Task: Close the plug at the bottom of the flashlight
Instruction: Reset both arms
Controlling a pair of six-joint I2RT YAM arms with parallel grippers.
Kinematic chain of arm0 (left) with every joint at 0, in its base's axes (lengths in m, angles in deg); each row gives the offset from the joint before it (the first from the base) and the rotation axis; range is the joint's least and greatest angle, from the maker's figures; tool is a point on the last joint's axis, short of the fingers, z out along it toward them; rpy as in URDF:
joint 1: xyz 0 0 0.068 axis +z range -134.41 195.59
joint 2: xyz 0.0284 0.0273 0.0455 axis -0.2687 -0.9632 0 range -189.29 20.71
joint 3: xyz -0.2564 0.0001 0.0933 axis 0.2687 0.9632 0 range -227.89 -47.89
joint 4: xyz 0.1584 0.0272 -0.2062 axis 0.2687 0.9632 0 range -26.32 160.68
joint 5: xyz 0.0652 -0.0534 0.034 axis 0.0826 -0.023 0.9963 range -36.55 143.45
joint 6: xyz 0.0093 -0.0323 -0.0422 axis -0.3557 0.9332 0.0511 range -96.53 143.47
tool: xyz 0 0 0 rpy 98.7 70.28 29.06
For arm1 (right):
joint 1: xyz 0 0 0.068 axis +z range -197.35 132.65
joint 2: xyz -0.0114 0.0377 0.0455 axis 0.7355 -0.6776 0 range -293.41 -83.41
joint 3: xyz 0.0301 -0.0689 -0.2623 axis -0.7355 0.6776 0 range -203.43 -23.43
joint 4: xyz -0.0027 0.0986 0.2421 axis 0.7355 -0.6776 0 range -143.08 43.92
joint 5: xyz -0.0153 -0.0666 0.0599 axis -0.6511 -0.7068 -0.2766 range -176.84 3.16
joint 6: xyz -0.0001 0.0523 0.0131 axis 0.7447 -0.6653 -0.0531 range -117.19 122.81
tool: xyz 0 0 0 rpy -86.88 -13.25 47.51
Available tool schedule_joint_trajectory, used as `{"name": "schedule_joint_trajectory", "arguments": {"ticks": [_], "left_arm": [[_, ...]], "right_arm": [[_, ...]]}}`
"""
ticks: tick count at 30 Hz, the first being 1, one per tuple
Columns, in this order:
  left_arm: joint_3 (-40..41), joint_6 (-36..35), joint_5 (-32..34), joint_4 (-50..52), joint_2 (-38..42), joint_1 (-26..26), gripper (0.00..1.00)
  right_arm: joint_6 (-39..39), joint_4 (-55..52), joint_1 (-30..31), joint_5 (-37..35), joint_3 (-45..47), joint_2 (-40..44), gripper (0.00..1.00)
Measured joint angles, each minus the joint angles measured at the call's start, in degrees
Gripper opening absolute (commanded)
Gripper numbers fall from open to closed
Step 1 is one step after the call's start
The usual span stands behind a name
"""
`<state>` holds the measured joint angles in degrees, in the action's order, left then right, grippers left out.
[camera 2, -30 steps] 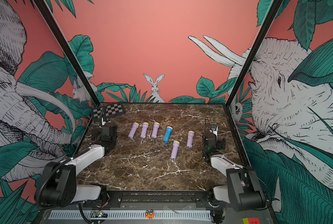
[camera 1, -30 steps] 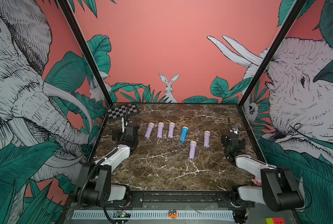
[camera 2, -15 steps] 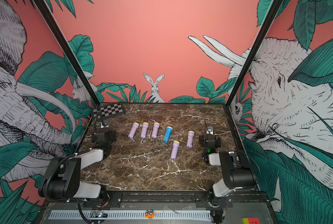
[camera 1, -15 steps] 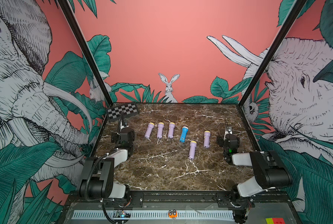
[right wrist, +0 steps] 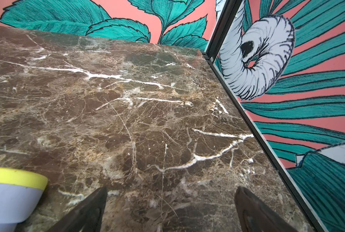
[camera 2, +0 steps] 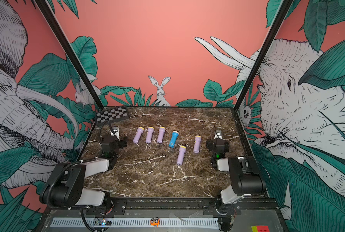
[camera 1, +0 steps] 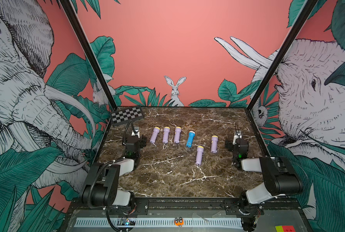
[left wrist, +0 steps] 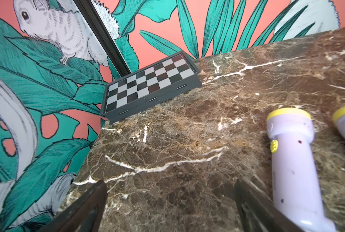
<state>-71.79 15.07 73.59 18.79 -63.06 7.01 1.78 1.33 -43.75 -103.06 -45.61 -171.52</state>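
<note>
The left pincer [left wrist: 169, 188] gapes wide and empty over the bench [left wrist: 167, 130]. The leftmost lilac flashlight [left wrist: 290, 160] lies just beside its inner finger, seemingly not touching. The right pincer [right wrist: 170, 190] is equally wide and holds nothing, with the rightmost lilac flashlight [right wrist: 10, 198] near its inner side. Between both pincers lie the blue flashlight [camera 1: 190, 139] and the other lilac flashlights [camera 1: 177, 135], tail ends toward the arms' bases.

- I see the chessboard [camera 1: 126, 115] in the desk's [camera 1: 167, 180] far left corner.
- Three flashlights [camera 1: 166, 135] lie side by side, just right of my left arm [camera 1: 133, 145].
- A fourth flashlight [camera 1: 190, 139] lies right of them.
- Two more follow: the nearest flashlight [camera 1: 199, 155], then the last flashlight [camera 1: 214, 144], left of my right arm [camera 1: 240, 146].
</note>
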Motion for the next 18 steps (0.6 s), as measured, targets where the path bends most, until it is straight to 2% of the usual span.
{"name": "schedule_joint_trajectory", "arguments": {"ticks": [6, 18], "left_arm": [[0.1, 1.6, -2.9, -2.2, -5.2, 2.5, 0.99], [0.4, 2.4, -4.7, -4.8, -5.6, 3.0, 0.99]], "right_arm": [[0.0, 0.1, 0.0, 0.2, 0.0, 0.0, 0.99], [0.0, 0.2, 0.0, 0.2, 0.0, 0.0, 0.99]]}}
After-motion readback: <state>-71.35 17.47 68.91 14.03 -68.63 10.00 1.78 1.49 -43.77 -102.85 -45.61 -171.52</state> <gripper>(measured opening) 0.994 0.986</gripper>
